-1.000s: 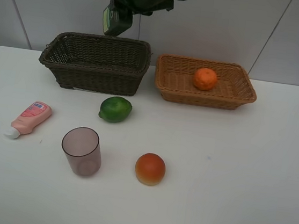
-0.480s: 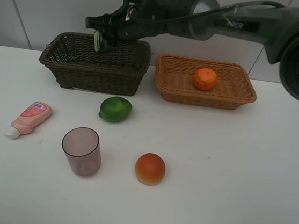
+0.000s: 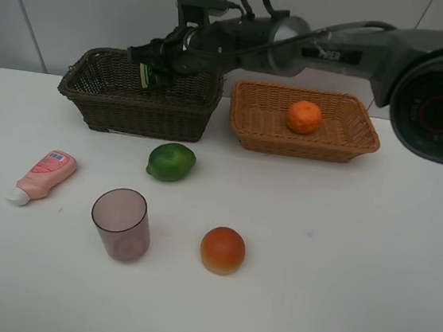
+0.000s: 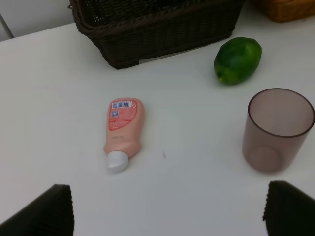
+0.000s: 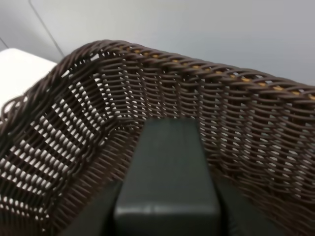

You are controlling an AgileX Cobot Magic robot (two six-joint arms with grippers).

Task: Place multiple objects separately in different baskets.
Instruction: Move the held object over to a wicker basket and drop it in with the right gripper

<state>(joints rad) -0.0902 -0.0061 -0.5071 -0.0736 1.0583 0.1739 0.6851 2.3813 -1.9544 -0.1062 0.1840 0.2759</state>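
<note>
My right gripper (image 3: 155,61) reaches across over the dark brown basket (image 3: 140,105), shut on the dark grey block-like thing with a green edge. In the right wrist view the block-like thing hangs inside the basket's woven walls (image 5: 88,108). An orange mandarin (image 3: 304,117) lies in the light tan basket (image 3: 352,141). On the table lie a green lime (image 3: 171,162), a red-orange fruit (image 3: 222,250), a pink tube (image 3: 44,175) and an upright mauve cup (image 3: 121,224). My left gripper (image 4: 167,211) stands open above the tube (image 4: 123,132), with the cup (image 4: 278,129) and lime (image 4: 237,60) beyond it.
The two baskets stand side by side at the table's back edge against a grey wall. The right arm (image 3: 339,47) stretches over the tan basket from the right. A corner of the tan basket (image 4: 290,7) shows in the left wrist view.
The right arm has swung in from above and lowered the dark block-like thing towards the inside of the dark basket. The items on the table have not moved.
</note>
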